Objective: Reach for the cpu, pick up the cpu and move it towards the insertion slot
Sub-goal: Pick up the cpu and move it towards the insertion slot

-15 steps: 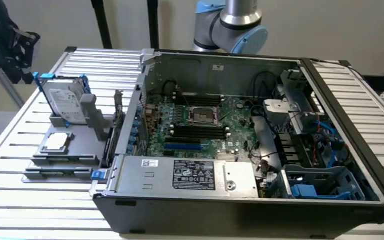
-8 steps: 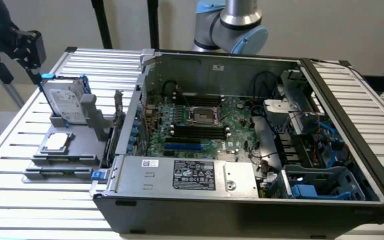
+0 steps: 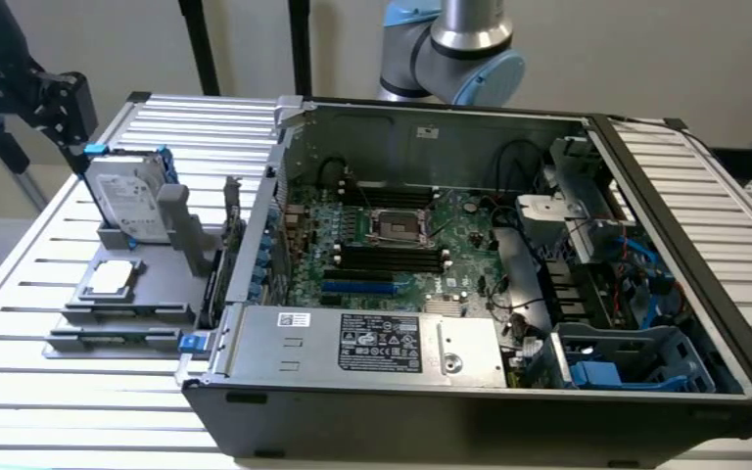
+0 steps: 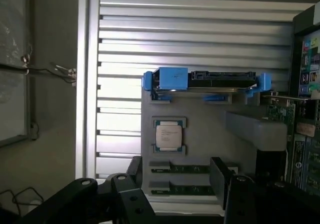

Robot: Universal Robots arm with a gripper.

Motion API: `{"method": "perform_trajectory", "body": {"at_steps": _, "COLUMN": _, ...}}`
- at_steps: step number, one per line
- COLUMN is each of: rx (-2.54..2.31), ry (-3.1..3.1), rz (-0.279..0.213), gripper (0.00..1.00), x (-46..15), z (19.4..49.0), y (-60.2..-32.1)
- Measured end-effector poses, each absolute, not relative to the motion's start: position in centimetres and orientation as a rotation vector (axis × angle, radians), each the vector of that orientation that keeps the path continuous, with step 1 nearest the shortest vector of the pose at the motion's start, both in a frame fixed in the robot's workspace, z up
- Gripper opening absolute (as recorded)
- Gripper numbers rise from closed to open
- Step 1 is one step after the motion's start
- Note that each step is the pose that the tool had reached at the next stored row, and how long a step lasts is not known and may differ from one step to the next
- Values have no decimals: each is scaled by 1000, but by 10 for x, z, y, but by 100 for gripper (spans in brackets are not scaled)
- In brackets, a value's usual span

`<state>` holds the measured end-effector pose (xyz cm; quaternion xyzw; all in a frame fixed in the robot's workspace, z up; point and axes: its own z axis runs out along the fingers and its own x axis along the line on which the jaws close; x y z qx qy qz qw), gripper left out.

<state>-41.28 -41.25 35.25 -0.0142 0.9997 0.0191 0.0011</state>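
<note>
One cpu (image 4: pixel 169 135) lies untouched, well apart from the spread end effector (image 4: pixel 172 199).

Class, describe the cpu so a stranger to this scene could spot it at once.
Find the open computer case; at the exterior view's left of it stands a grey rack. The cpu lies flat in the rack's square recess, in front of the upright hard drive. It is small, square and silver-topped; the drive is large, rectangular and blue-framed.
</note>
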Motion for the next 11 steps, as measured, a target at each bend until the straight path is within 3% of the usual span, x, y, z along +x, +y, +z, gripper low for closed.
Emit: {"method": "perform_trajectory", "body": {"at_steps": 11, "rx": -60, "ry": 3138, "rz": 60, "gripper": 65, "x": -413, "z": 333, "y": -413}}
